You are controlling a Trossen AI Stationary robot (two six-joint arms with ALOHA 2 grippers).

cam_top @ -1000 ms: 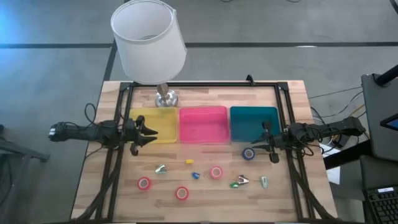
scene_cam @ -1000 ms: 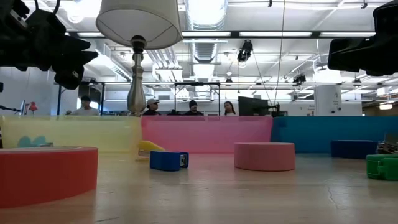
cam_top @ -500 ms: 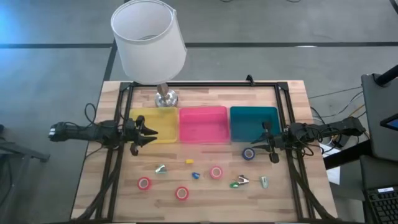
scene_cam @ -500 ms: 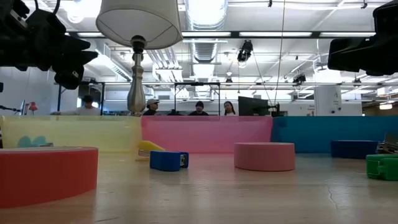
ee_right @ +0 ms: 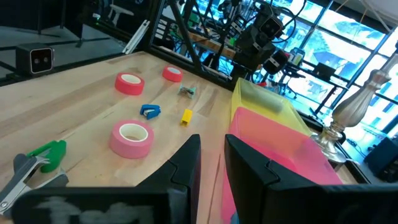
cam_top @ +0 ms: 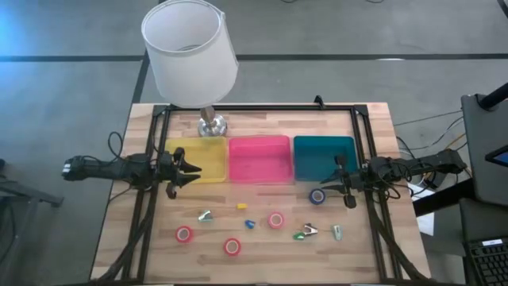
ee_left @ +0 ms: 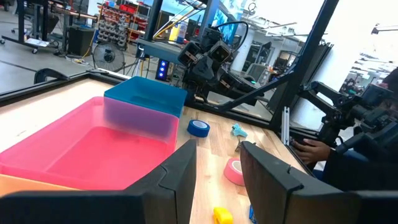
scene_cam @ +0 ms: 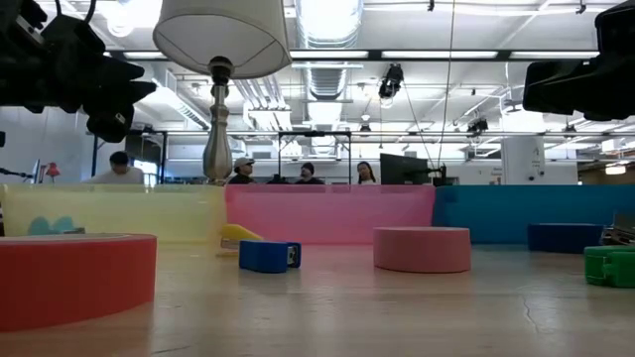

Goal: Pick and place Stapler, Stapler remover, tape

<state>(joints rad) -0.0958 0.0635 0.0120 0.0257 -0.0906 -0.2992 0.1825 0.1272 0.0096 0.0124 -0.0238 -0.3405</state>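
Three trays, yellow (cam_top: pixel 198 159), pink (cam_top: pixel 259 159) and teal (cam_top: pixel 324 157), line the 12 o'clock side of the bench (cam_top: pixel 119 238), seemingly for sorting; the tape rolls (cam_top: pixel 276 220), small staplers (cam_top: pixel 249 224) and claw removers (cam_top: pixel 305 233) lie loose toward 6 o'clock. Left pincer (cam_top: pixel 189 168) at 9 and right pincer (cam_top: pixel 327 183) at 3 hover spread, empty.
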